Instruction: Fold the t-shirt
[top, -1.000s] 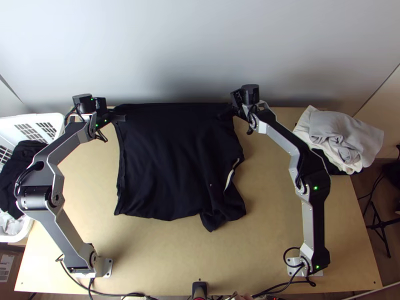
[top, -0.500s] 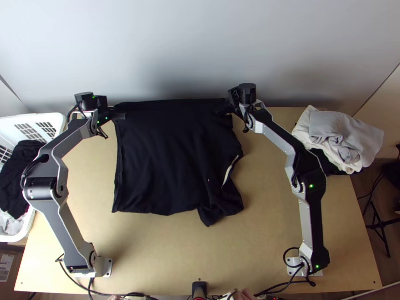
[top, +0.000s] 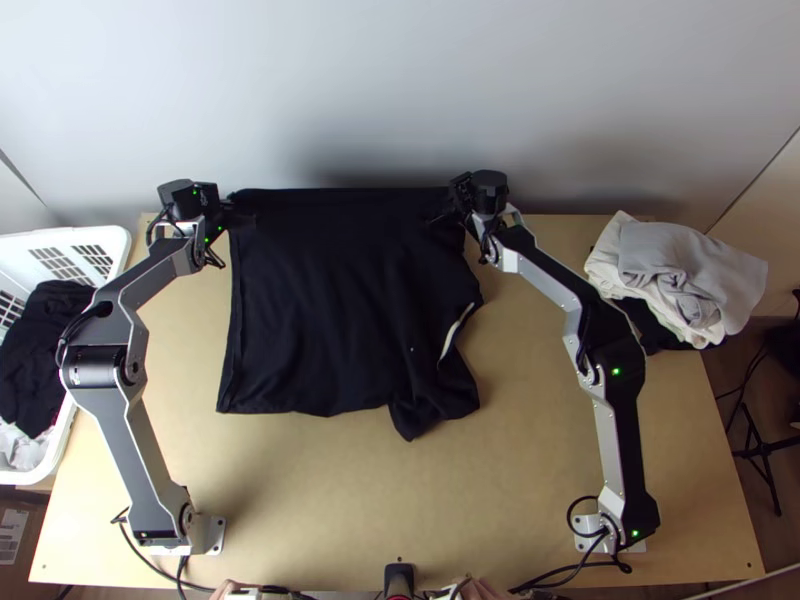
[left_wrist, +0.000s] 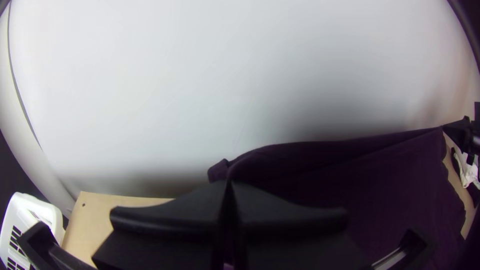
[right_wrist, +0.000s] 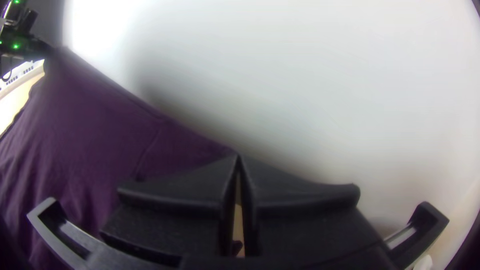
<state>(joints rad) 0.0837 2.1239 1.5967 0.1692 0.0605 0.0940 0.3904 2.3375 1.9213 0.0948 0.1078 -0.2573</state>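
Plainly, the left gripper (left_wrist: 229, 184) pinches one end of the far edge of the shirt (top: 330, 300), which runs nearward over the table (top: 320, 500); the right gripper (right_wrist: 238, 158) pinches the other, so folding probably means both coming nearward.

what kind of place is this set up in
It looks like a robot test bench or lab station for laundry work, though that is a judgement: two arms are mounted at a wooden table, a white basket holds dark cloth, and light garments lie piled at the other side.
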